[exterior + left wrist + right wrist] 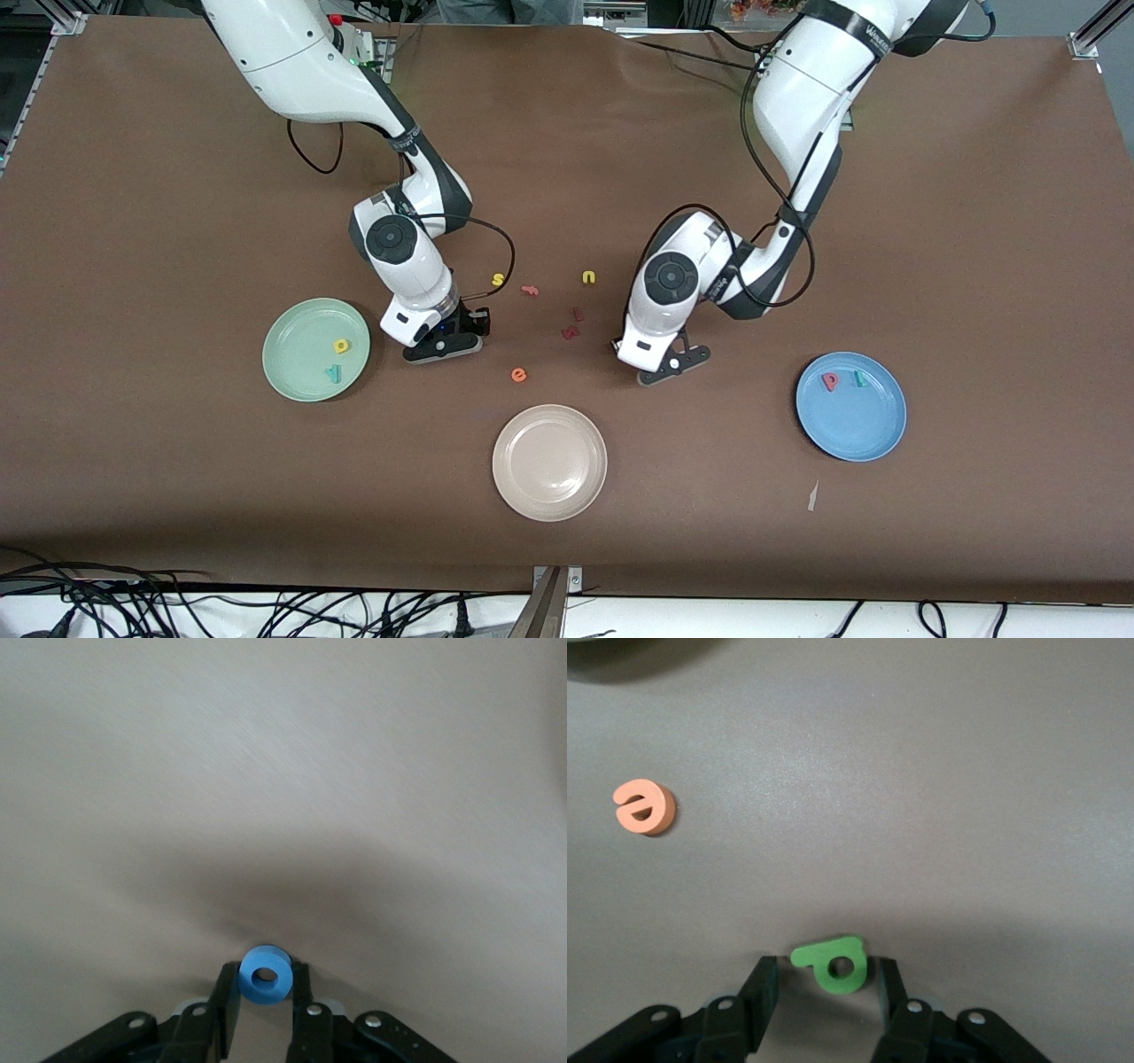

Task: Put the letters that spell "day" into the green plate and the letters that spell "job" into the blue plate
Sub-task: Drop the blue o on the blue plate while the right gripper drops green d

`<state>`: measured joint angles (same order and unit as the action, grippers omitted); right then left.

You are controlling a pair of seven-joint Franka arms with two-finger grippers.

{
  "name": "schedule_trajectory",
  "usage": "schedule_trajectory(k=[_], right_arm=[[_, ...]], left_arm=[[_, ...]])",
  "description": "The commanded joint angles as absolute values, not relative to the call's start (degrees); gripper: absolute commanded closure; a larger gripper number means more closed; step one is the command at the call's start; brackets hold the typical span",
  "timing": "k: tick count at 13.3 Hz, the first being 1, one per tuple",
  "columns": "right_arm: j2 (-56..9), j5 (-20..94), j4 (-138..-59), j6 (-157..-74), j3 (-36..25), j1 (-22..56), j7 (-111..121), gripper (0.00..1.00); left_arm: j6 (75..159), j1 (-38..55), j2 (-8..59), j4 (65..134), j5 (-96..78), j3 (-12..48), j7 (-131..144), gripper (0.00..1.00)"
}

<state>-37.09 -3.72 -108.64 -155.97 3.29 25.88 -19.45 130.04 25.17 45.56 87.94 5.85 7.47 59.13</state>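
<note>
blue foam ring "o" (pixel 265 974) pinched in left fingers (pixel 226 1005); right fingers (pixel 760 992) straddle green "d" (pixel 835 963), apart.

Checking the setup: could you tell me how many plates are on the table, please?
3: green plate toward the right arm's end, blue plate toward the left arm's end, beige plate between them, nearest the camera.

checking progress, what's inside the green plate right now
Two letters lie in the green plate: a yellow "a" and a teal "y". Nothing in it is covered.
</note>
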Motion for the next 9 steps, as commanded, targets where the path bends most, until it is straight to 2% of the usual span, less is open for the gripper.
schedule_trajectory(k=[1, 7, 9], right_arm=[[-37.88, -5.19, -108.46, -157.06, 2.02, 26.28, -19.42, 0.47], [-37.88, -5.19, -108.81, -157.50, 1.93, 26.28, -18.81, 0.61], [-37.88, -5.19, -108.90, -157.50, 1.93, 26.28, -18.72, 0.72]], left_arm=[[120.09, 20.58, 43.69, 83.85, 6.33, 7.65, 53.11, 0.82], [111.02, 5.03, 40.17, 84.37, 6.59, 7.56, 22.90, 0.84], [110.57, 1.25, 40.43, 84.99, 8.25, 7.47, 14.29, 0.84]])
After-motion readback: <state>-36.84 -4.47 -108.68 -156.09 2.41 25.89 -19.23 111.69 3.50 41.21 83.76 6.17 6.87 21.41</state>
